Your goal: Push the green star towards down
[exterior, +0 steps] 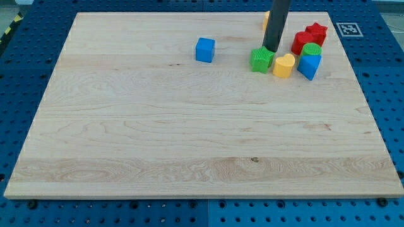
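The green star [261, 60] lies on the wooden board [189, 126] near the view's top right. My tip [272, 49] stands just above and slightly right of the green star, touching or nearly touching its upper edge. The dark rod rises from there out of the view's top.
A blue cube [204, 49] sits left of the star. Right of the star lie a yellow heart [283, 65], a green cylinder [311, 50], a blue block [309, 65], a red block [300, 42] and a red star [316, 31]. A yellow block [266, 21] peeks from behind the rod.
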Robot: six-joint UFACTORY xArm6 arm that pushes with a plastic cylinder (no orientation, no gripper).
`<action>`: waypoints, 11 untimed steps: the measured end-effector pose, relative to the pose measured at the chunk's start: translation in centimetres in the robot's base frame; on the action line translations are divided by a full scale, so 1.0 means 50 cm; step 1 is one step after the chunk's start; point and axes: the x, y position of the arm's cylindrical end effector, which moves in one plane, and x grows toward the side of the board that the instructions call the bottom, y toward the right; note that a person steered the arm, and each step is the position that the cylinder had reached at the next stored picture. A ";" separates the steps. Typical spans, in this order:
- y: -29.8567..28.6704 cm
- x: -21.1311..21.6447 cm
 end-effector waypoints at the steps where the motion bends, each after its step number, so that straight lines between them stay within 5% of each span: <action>1: -0.051 0.015; 3: -0.185 0.152; 5: -0.222 0.096; 7: -0.093 -0.002; 8: -0.050 0.036; 10: -0.057 0.265; 11: -0.029 0.284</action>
